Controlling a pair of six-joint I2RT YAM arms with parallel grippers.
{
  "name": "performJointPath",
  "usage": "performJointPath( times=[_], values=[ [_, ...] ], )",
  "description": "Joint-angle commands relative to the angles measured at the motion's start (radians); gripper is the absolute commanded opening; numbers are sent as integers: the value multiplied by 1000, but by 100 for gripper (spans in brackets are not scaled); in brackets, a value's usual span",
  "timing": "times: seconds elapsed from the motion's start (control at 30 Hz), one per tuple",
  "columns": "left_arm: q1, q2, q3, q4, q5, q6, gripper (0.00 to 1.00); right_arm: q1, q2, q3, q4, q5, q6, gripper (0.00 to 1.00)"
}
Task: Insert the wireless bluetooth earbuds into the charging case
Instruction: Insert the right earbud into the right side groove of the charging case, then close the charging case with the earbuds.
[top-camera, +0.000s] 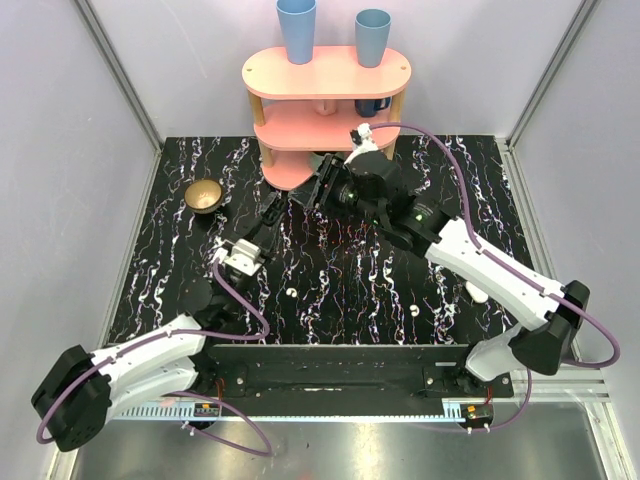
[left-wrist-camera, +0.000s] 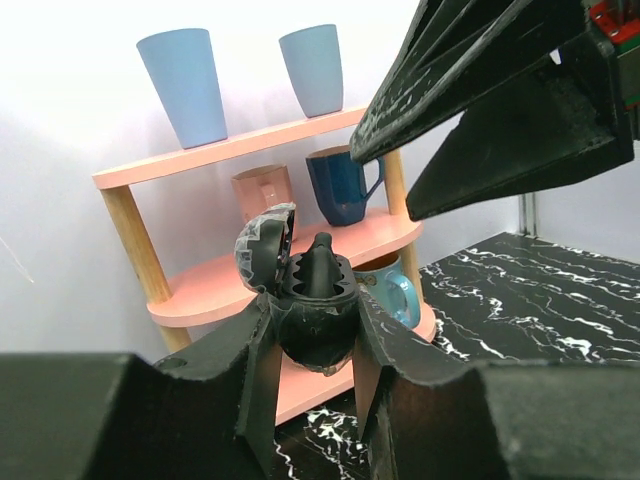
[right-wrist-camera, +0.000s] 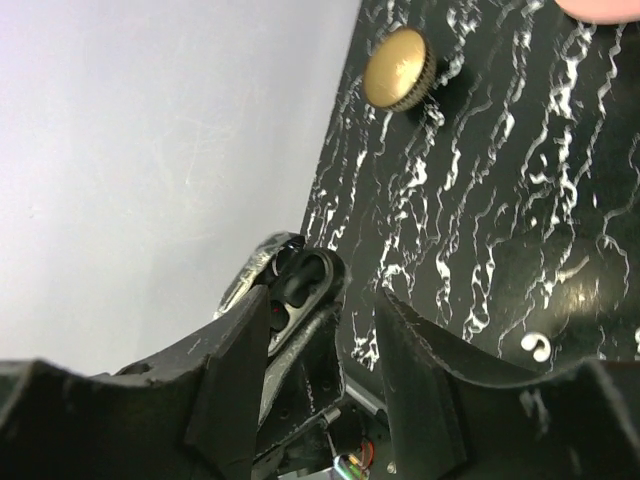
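A black earbud stands in the case, probably light and slippery, so pinch it across its body with your open right gripper (right-wrist-camera: 322, 330) while your left gripper (left-wrist-camera: 312, 345) clamps the open charging case (left-wrist-camera: 312, 300) mid-frame.

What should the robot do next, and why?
Probably bring the right gripper to the case and press the black earbud down into it: the left gripper holds the charging case with its lid open, the right gripper is empty, and the earbud stands in the case.
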Motion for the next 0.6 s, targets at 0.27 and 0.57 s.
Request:
performJointPath(
  times=[0.27, 0.57],
  values=[
    [21, -115, 78, -184, 335, -277, 0, 8, -60, 6, 187, -63, -271, 54],
    [28, -84, 161, -256, 487, -346, 0, 8, 13, 44, 118, -153, -303, 54]
  ],
)
